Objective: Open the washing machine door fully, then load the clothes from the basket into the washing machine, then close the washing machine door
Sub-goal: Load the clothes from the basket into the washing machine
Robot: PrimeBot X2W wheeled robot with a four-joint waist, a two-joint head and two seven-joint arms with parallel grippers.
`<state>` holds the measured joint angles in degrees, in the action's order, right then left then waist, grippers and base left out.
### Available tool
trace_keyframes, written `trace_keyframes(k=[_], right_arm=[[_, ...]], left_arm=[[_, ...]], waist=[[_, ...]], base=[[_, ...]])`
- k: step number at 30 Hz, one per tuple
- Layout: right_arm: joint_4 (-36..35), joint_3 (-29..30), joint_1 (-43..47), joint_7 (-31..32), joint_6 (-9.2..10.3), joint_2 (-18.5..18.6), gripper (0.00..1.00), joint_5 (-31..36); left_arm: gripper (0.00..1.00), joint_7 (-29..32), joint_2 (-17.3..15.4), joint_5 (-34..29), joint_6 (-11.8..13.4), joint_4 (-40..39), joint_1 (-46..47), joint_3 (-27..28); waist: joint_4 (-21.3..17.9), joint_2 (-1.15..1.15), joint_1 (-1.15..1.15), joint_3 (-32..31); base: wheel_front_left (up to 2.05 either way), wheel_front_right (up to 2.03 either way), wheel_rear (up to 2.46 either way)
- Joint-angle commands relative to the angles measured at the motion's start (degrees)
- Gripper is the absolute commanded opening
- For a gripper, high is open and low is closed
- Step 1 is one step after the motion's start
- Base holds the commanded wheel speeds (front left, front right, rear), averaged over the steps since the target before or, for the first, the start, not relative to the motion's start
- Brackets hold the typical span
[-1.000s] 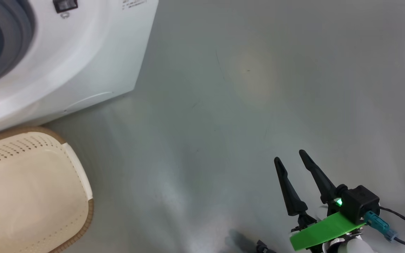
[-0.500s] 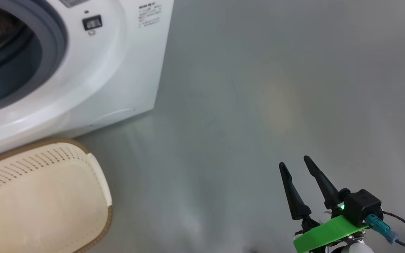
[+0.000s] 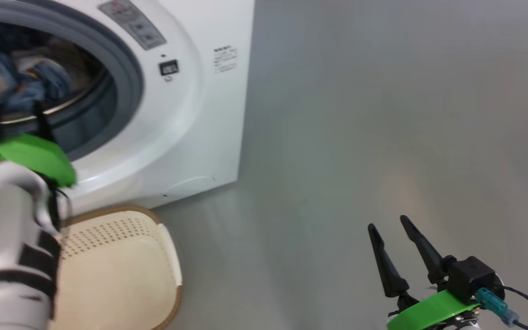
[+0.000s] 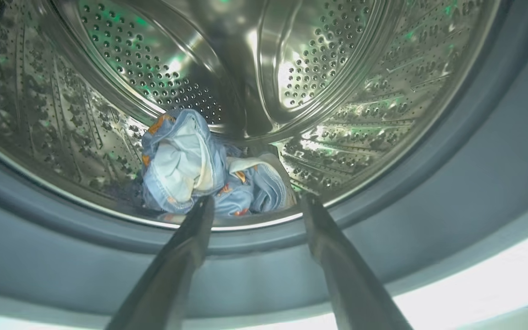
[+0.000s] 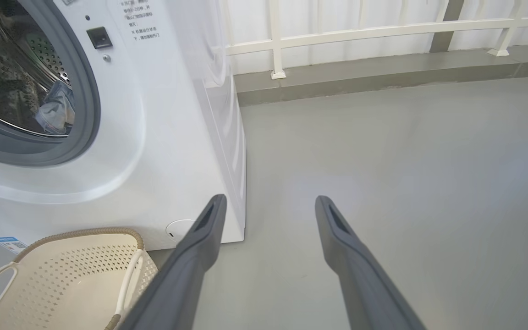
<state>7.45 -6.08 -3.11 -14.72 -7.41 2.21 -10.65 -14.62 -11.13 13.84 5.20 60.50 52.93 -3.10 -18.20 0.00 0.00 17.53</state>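
Observation:
The white washing machine (image 3: 190, 114) stands at the upper left, its grey rubber ring (image 3: 129, 78) framing the open drum. The light blue clothes (image 4: 190, 165) lie bunched at the bottom of the perforated steel drum (image 4: 328, 59). My left gripper (image 4: 258, 202) is open and empty just outside the ring, pointing at the clothes. The cream basket (image 3: 122, 270) sits on the floor below the machine's front, with no clothes showing in it. My right gripper (image 3: 388, 225) is open and empty over bare floor, far to the right. The door is out of view.
My pale left forearm (image 3: 7, 238) covers the basket's left part. Grey floor (image 3: 360, 137) stretches right of the machine. A white railing (image 5: 360, 30) on a low grey kerb runs behind it. The basket (image 5: 71, 275) has a handle on its left side.
The head camera has swung, so machine and basket sit further right and the drum opening shows more. My left arm has come into the picture at the drum. The right gripper has barely shifted.

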Motion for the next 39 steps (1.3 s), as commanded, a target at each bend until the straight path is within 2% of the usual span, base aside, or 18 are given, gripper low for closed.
trace_keyframes(k=[1, 10, 16, 23, 32, 39], right_arm=[[-1.2, -0.4, 0.9, -0.3, -0.08, 0.7, 1.0, 0.4], [-1.6, 0.9, 1.7, -0.3, -0.08, 0.7, 1.0, 1.9], [-1.4, 1.0, 2.3, -0.3, -0.08, 0.7, 1.0, 2.5], [-1.6, 1.4, 3.3, -0.3, -0.08, 0.7, 1.0, 3.0], [-1.7, 2.0, 4.3, -0.3, -0.08, 0.7, 1.0, 3.5], [-2.0, 1.8, 4.8, -0.3, -0.08, 0.7, 1.0, 3.9]], left_arm=[[1.0, -0.4, -0.6, 0.8, -0.7, -3.1, -3.0, 1.2], [1.0, -0.4, 4.4, 0.6, -3.4, -16.7, -15.9, 1.1], [1.0, -0.4, 6.3, 0.1, -3.7, -24.3, -24.6, 0.6], [1.0, -0.4, 7.5, 0.2, -2.9, -32.4, -33.6, 0.4], [1.0, -0.4, 8.1, 0.7, -0.2, -43.6, -45.8, 1.2], [1.0, -0.4, 8.2, 1.4, 1.0, -49.9, -51.6, 2.3]], waist=[[4.0, 0.0, 0.0, -4.0], [8.6, 0.0, 0.0, -7.3], [10.5, 0.0, 0.0, -9.6], [12.4, 0.0, 0.0, -11.4], [15.0, 0.0, 0.0, -13.8], [16.4, 0.0, 0.0, -14.8]], base=[[0.0, 0.0, 0.0], [0.0, 0.0, 0.0], [0.0, 0.0, 0.0], [0.0, 0.0, 0.0], [0.0, 0.0, 0.0], [0.0, 0.0, 0.0]])
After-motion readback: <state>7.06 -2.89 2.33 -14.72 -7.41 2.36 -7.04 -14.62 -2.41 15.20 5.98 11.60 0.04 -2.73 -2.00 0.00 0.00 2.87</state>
